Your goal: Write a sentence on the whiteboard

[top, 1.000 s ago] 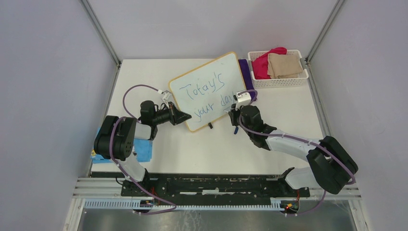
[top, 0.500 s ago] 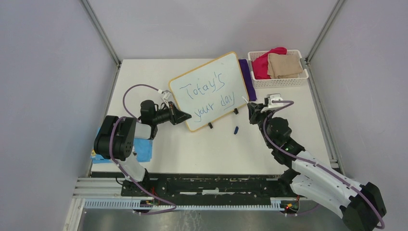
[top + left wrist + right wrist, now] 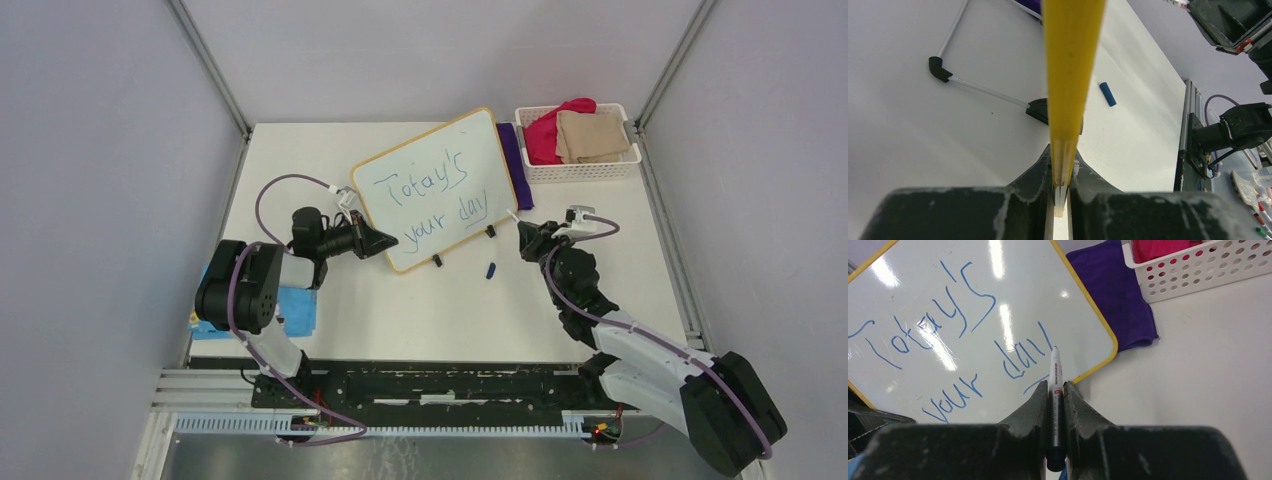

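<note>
Finding one: the whiteboard (image 3: 440,185) sits at 12 o'clock of the table (image 3: 400,310) centre, tilted up on its black feet. The left claw (image 3: 385,241) is clamped tight on the frame at the board's 8 o'clock edge. This hold probably braces the board against pen pressure.

Finding two: the sentence (image 3: 430,195) reads "Today's your day" in two blue lines, so the writing looks complete (or nearly so).

Finding three: the right claw (image 3: 1055,390) is pinched shut around a marker (image 3: 1055,370) and stands at 4 o'clock of the board. The marker tip points at the board's lower right corner. It is near the frame, and I cannot confirm contact.

Clearances: a loose blue cap (image 3: 490,269) lies at 5 o'clock of the board, well apart from both claws. A purple cloth (image 3: 512,160) runs along the board's 3 o'clock edge, and a white basket (image 3: 575,172) sits just beyond it, so that side is tight. Open table runs from 6 o'clock of the board back to the arm bases, which gives the right arm its easiest way out.
</note>
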Controlling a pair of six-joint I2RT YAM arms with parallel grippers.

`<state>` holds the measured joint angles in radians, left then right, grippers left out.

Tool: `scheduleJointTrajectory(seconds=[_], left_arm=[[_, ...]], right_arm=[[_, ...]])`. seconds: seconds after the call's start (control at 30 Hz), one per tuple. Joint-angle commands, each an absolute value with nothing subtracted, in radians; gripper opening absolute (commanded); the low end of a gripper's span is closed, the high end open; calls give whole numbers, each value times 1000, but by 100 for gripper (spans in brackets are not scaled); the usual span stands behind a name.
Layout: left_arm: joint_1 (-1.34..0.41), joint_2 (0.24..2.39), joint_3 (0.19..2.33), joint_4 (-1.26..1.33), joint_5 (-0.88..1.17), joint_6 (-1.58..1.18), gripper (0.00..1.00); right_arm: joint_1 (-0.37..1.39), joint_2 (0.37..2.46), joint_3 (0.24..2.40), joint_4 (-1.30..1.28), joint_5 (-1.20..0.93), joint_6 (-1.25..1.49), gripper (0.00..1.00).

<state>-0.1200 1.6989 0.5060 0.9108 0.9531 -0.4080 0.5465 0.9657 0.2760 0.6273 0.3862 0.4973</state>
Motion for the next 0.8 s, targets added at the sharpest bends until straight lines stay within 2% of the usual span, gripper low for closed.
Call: scheduleJointTrajectory(seconds=[0.0,0.3,0.77], left_arm=[[-124,1724,506,786,897,-352,2],[-125,1724,508,773,896,-347,2],[-124,1726,512,763,893,-345,2]], right_arm=[[508,1002,330,773,342,575,0],[481,1173,462,660,187,588,0],[480,1197,491,566,264,550,0]])
